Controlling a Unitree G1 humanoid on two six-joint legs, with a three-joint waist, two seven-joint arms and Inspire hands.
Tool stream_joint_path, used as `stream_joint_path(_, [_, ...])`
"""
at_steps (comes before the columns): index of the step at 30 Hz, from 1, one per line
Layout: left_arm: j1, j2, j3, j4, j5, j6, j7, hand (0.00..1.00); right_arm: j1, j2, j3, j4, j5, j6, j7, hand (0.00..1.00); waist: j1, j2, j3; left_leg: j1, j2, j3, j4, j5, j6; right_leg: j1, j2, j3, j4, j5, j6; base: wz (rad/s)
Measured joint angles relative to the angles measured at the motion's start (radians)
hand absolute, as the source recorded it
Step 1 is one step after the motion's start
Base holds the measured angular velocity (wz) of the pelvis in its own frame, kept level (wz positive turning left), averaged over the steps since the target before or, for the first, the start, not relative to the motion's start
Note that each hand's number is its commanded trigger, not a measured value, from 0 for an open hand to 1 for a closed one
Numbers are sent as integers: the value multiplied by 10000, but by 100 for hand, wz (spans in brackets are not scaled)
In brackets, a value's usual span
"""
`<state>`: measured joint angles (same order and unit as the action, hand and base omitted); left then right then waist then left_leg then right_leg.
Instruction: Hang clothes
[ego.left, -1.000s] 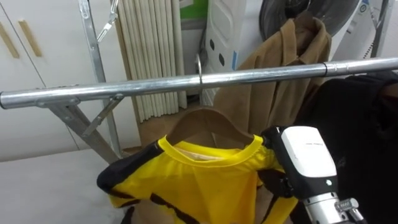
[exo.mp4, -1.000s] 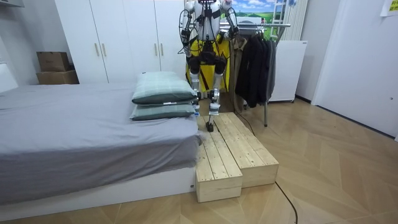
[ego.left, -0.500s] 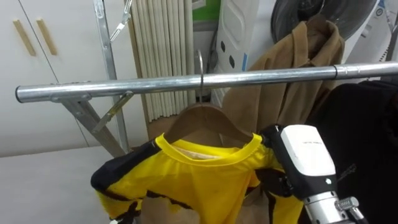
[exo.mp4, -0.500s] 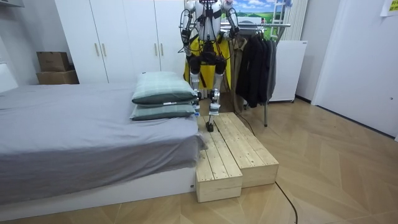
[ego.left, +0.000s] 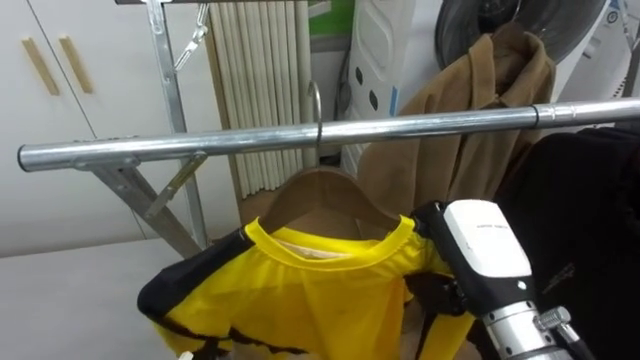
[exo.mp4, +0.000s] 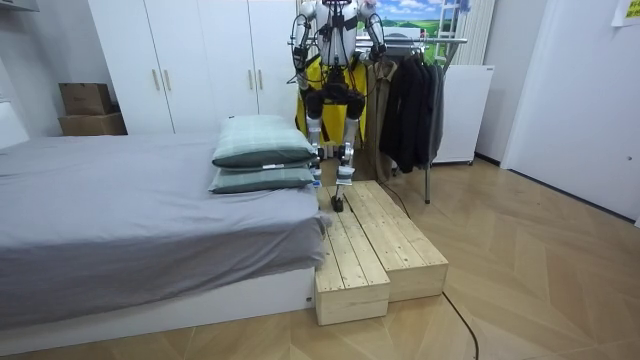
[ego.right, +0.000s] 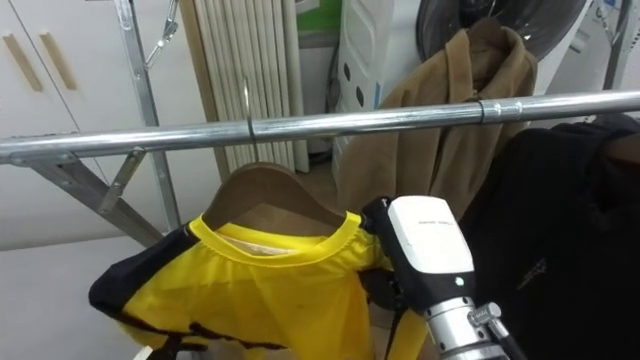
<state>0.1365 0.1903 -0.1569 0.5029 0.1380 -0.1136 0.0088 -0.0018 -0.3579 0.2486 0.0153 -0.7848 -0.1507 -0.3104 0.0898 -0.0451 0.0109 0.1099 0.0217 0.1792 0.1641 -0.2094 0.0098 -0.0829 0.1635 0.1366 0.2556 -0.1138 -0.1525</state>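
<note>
Yellow shirt (ego.left: 310, 290) is held at the rail (ego.left: 200, 148); room view shows wooden steps (exo.mp4: 380, 250).

Shiny metal clothes rail (ego.left: 300, 135); smooth brown wooden hanger (ego.left: 325, 192); yellow shirt (ego.left: 320, 295) of slightly glossy cloth; at two o'clock, tan coat (ego.left: 470, 110) of matt cloth.

The robot stands at the far end of a wooden platform (exo.mp4: 375, 245), facing a clothes rack (exo.mp4: 440, 40) with both arms raised. A yellow shirt (exo.mp4: 306, 80) is at the rack just in front of it. Dark coats (exo.mp4: 410, 110) hang on the rack toward the room view's right. A bed (exo.mp4: 120, 220) with two pillows (exo.mp4: 262, 155) lies beside the platform, with white wardrobes (exo.mp4: 190, 60) behind it.
</note>
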Motion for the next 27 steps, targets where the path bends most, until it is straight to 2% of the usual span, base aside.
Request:
stream_joint_path(9, [0, 0, 0, -402, 27, 0, -31, 0, -81, -10, -5, 70, 481, 102, 707, 100, 2, -97, 38, 32, 22, -40, 0, 0, -1, 40, -11, -35, 5, 1, -2, 0])
stream_joint_path(14, [4, -2, -4, -407, -102, 0, -32, 0, -146, -10, -5, 126, 562, 152, 744, 100, 3, -111, 46, 59, 22, -58, 3, 0, -1, 76, -11, -27, -5, 1, -2, 0])
stream_joint_path(21, [2, -12, -3, -508, -170, -2, -185, 0, -169, -14, -5, 431, 724, 160, 1039, 100, -8, -112, 45, 63, 19, -412, 5, -12, -21, 110, -21, -126, -30, 1, -2, 4])
stream_joint_path(27, [2, -13, -13, -511, -154, -2, -238, 0, -255, -7, -5, 969, 760, 196, 1425, 100, -12, -122, 49, 57, 2, -489, 20, -13, -27, 115, -22, -135, -2, -7, -13, 1])
